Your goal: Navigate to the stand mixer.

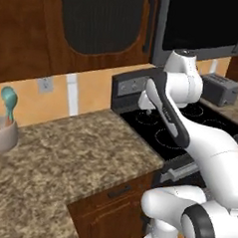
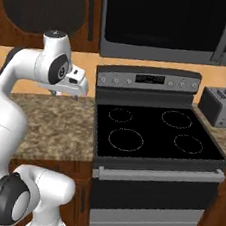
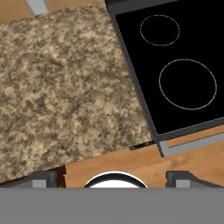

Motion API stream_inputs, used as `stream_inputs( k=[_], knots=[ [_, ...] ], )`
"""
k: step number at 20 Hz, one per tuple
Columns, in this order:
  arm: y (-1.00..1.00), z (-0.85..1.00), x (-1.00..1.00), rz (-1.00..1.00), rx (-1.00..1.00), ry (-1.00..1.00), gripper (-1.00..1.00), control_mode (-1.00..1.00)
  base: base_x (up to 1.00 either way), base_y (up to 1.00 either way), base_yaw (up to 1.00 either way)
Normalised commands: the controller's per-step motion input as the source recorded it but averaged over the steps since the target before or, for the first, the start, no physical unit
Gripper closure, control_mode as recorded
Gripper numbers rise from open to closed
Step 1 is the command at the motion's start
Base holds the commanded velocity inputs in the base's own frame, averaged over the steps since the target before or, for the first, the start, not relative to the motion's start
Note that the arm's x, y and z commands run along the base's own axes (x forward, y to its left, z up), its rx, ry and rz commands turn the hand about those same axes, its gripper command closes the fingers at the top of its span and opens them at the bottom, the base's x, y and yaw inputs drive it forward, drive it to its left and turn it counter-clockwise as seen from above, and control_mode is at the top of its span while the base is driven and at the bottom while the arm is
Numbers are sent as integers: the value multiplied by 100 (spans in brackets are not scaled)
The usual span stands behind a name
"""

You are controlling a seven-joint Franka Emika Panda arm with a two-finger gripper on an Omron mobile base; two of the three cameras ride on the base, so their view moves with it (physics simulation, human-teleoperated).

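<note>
The stand mixer is out of view. My gripper (image 2: 65, 94) hangs over the speckled granite counter (image 2: 58, 123), just left of the black stove (image 2: 152, 133). In the left base view the gripper (image 1: 146, 110) shows in front of the stove's back left part, partly behind my own arm. Looking down in the hand view, the gripper (image 3: 113, 179) is open, its dark fingertips (image 3: 43, 179) stand far apart and nothing is between them. Below it lie the counter (image 3: 65, 87) and the stove's left burners (image 3: 188, 83).
A grey toaster (image 2: 220, 106) stands on the counter right of the stove, and a microwave (image 2: 166, 26) hangs above it. A cup with teal utensils (image 1: 3, 129) sits at the counter's far left. Dark wooden cabinets (image 1: 97, 25) line the wall.
</note>
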Motion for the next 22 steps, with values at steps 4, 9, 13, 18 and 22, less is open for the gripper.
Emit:
stream_inputs(
  k=[4, 9, 13, 18, 22],
  knots=[
    [0, 0, 0, 0, 0, 0, -100, 100, 9, 0, -81],
    [0, 0, 0, 0, 0, 0, -100, 100, 5, 0, -84],
    [0, 0, 0, 0, 0, 0, -100, 100, 9, 0, -84],
    [0, 0, 0, 0, 0, 0, -100, 100, 21, 0, -81],
    [0, 0, 0, 0, 0, 0, -100, 100, 26, 1, -80]
  ],
)
